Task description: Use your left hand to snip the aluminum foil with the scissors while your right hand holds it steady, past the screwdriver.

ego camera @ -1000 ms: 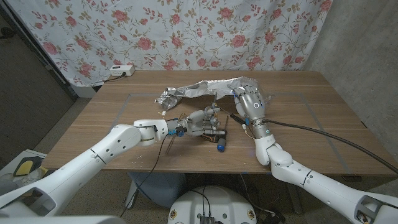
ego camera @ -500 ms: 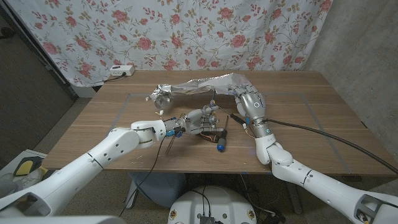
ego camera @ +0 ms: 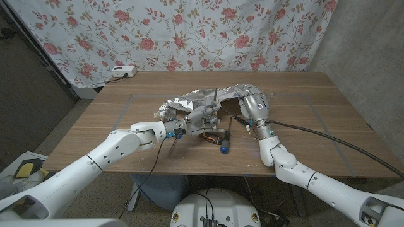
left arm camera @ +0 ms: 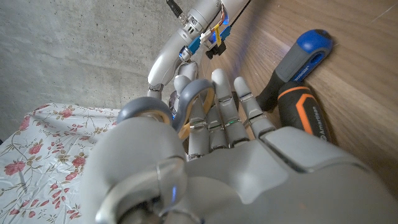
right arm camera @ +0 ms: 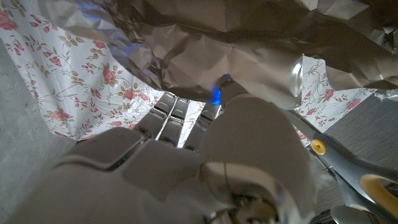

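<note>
The aluminum foil [ego camera: 201, 99] is a long crumpled strip held up off the surface [ego camera: 328, 126] at mid-table, gripped at one end by the right robot hand [ego camera: 255, 106], whose fingers close over it; its free end droops toward the left. In the right wrist view the foil [right arm camera: 249, 43] hangs just over that hand [right arm camera: 186, 162], with a scissor blade [right arm camera: 348, 165] near. The left robot hand [ego camera: 203, 121] holds the scissors [left arm camera: 186, 99], fingers through the grey loops, blades raised toward the foil's lower edge; whether they touch it I cannot tell. Two screwdrivers, blue-handled [ego camera: 224, 146] and orange-handled [ego camera: 213, 135], lie on the surface just beside the left robot hand.

The risks, as I judge them: the limp foil may fold or tear rather than cut cleanly if the right robot hand leaves it slack, and a low left robot hand could knock the screwdrivers.
</note>
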{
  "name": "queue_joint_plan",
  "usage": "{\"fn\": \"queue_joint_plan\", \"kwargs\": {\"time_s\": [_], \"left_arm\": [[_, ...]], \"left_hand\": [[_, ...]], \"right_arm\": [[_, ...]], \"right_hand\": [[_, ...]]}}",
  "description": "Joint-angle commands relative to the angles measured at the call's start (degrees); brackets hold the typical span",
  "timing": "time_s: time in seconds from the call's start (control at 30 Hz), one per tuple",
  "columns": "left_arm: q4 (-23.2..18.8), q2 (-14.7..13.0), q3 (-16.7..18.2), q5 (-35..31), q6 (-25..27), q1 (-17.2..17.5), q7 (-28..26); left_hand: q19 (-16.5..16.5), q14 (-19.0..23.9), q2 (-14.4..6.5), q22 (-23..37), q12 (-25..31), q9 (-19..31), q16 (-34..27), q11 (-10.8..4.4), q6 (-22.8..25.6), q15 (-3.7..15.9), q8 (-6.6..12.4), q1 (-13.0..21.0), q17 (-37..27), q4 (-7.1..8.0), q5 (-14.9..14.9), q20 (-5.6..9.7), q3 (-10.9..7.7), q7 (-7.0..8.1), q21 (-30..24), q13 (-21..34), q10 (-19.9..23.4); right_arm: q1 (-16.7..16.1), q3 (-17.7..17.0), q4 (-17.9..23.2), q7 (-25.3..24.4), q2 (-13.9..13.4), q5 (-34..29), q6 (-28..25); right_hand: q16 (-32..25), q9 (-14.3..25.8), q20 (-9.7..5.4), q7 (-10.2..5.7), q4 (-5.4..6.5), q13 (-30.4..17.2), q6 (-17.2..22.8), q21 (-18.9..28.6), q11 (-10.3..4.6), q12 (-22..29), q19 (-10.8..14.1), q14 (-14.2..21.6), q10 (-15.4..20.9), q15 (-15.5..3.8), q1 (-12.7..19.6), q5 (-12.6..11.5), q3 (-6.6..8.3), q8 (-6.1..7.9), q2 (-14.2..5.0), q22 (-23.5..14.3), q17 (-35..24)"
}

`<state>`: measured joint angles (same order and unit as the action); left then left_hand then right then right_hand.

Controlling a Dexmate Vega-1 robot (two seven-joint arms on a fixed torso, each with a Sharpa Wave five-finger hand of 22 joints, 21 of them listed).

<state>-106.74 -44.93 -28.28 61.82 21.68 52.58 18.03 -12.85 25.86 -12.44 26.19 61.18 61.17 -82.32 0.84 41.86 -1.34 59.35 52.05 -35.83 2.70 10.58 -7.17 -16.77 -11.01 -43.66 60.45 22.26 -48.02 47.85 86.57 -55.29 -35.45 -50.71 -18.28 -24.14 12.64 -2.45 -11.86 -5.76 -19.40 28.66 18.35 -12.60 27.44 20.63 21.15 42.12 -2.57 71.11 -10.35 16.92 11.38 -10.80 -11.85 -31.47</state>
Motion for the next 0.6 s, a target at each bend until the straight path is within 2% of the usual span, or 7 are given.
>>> {"fn": "queue_joint_plan", "kwargs": {"time_s": [0.03,0.6], "left_arm": [[1.3,0.6,0.2,0.5,-0.5,-0.1,1.3],[2.6,1.6,-0.2,0.1,-0.5,-1.1,1.5]], "left_hand": [[0.2,-0.1,0.3,0.3,25.2,3.3,-0.3,-0.32,-8.0,0.35,-0.22,-0.6,0.1,2.47,-0.1,0.00,-16.93,3.57,-0.7,10.2,0.0],[1.0,-0.4,0.5,0.4,24.3,1.1,-1.1,-1.17,-7.4,0.63,-0.67,-1.6,1.1,1.93,-0.3,0.25,-17.30,3.96,-2.6,8.3,0.5]], "right_arm": [[0.5,0.3,0.0,0.8,0.3,-0.2,-0.7],[2.1,0.7,-2.6,0.1,1.0,0.8,1.0]], "right_hand": [[0.1,0.3,-4.05,0.13,0.07,0.0,0.4,0.5,0.05,0.2,0.3,0.5,0.0,-10.86,0.4,-0.1,0.19,0.19,0.12,-0.1,-0.3],[0.1,0.3,-4.02,0.12,0.07,0.0,0.5,0.6,0.06,0.4,0.3,0.6,0.1,-10.86,0.4,-0.1,0.16,0.22,0.14,-0.1,-0.5]]}}
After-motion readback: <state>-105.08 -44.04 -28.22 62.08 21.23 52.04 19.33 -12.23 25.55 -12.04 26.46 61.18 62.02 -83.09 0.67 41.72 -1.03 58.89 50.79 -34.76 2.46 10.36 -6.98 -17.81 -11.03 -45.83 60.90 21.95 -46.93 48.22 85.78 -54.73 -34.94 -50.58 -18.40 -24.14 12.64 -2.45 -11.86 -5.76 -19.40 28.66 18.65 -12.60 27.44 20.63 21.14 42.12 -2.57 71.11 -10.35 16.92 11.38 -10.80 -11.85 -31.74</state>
